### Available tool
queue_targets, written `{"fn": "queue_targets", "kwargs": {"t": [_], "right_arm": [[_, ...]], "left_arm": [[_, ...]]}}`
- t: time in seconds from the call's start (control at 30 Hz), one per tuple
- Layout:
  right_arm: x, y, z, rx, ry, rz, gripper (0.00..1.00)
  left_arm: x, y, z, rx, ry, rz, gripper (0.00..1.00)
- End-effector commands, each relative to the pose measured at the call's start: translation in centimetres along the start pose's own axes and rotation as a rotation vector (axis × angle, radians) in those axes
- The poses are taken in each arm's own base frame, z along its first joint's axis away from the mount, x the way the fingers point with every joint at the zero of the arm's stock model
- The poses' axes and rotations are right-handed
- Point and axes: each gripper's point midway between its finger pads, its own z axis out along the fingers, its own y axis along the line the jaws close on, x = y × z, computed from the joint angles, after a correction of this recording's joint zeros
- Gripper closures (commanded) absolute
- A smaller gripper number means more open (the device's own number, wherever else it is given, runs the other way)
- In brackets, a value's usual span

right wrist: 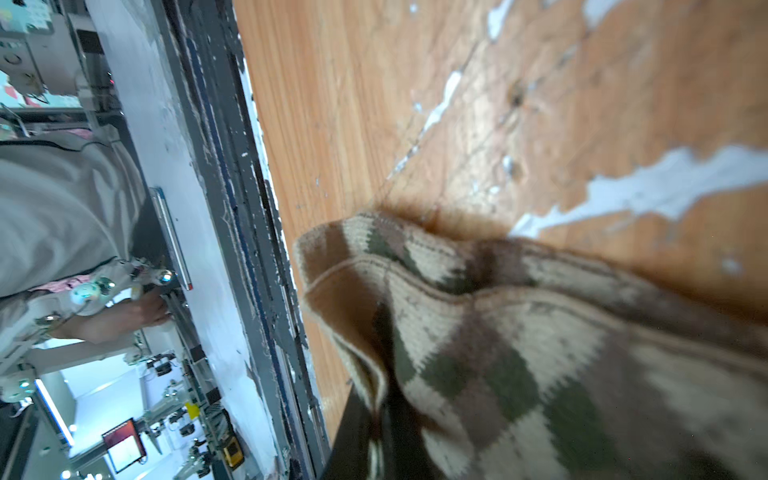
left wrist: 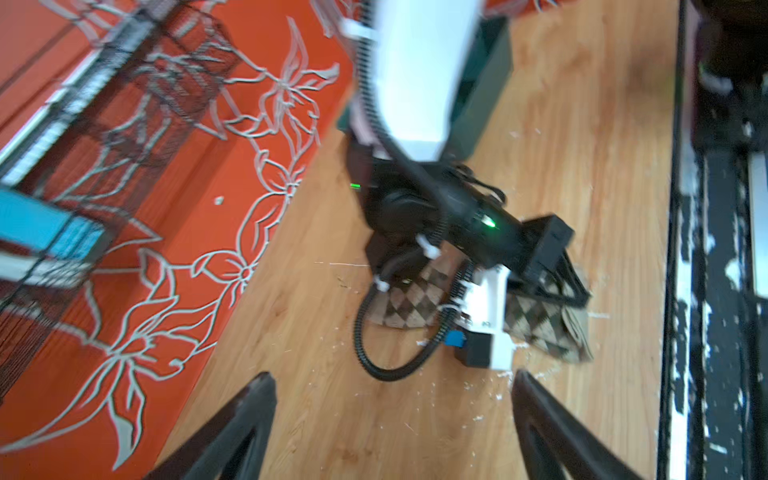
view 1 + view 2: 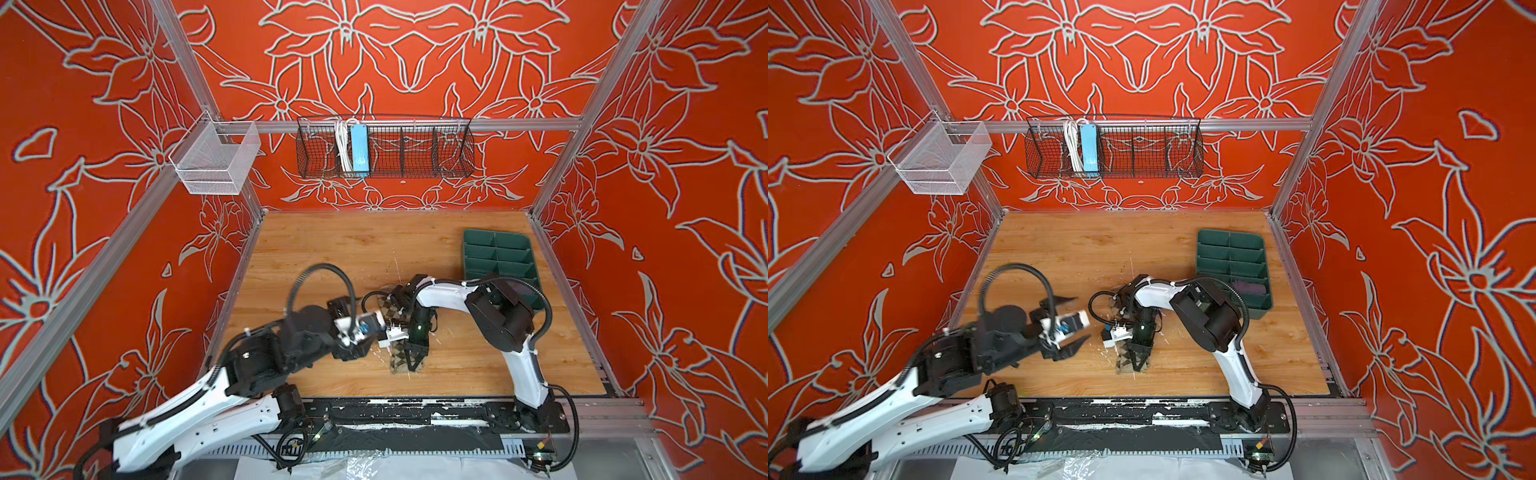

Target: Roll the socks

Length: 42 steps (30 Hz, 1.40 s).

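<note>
The right end effector (image 3: 1138, 365) is clamping fully shut on the near end of the beige sock (image 3: 1122, 365). In the right wrist view the argyle fabric is bunching up over a dark finger. The left end effector (image 3: 1084, 318) is hanging wide open and empty above the table (image 3: 1059, 257), just left of the sock and not touching it.

The beige sock is lying in the middle of the table, with its long axis running from the far side toward the near edge and its middle hiding under the right wrist. The purple sock (image 3: 1250, 286) is sitting in a near compartment of the green tray (image 3: 1230, 233).

The right arm is reaching leftward from its base, elbow raised, wrist bending down, fingers pointing at the near edge. The left arm is stretching in from the near left, pointing rightward.
</note>
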Motion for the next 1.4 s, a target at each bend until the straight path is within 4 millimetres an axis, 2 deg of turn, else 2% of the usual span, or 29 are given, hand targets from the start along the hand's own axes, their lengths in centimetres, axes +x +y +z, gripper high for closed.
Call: {"fn": "queue_targets", "kwargs": {"t": [0.0,0.07,0.23,0.43,0.7,0.9,1.1,1.23,1.3,1.37], "right_arm": [[0.1,-2.3,0.3,0.026,0.022,0.022,1.0],[0.3,-2.7,0.3,0.027,0.031,0.022,1.0],[0.1,-2.9,-0.3,0.01,0.014,0.028,1.0],[0.0,-2.9,-0.5,0.006,0.002,0.031,1.0],[-0.1,-2.6,-1.0,-0.001,-0.027,0.022,1.0],[-0.1,-2.2,-1.3,-0.014,-0.046,0.023,1.0],[-0.2,-1.6,-2.0,-0.024,-0.065,0.021,1.0],[0.1,-1.8,-2.6,0.024,-0.074,0.014,1.0],[0.1,-2.4,-3.3,0.093,-0.095,0.004,0.84],[-0.4,-2.9,-4.8,0.166,-0.157,-0.01,0.78]], "left_arm": [[2.6,-4.9,3.2,0.025,0.083,0.279,0.11],[3.4,-7.4,4.9,0.059,0.099,0.298,0.11],[4.4,-10.9,8.2,0.115,0.169,0.244,0.16],[5.3,-12.6,11.5,0.109,0.261,0.234,0.29],[7.4,-14.0,14.3,0.09,0.379,0.215,0.45],[9.8,-14.1,15.3,0.075,0.478,0.211,0.69],[10.9,-13.5,15.5,0.09,0.514,0.192,0.93],[10.8,-13.2,15.1,0.155,0.51,0.135,1.0],[10.6,-13.4,14.7,0.229,0.508,0.106,1.0],[10.3,-14.0,14.1,0.316,0.502,0.074,1.0]]}}
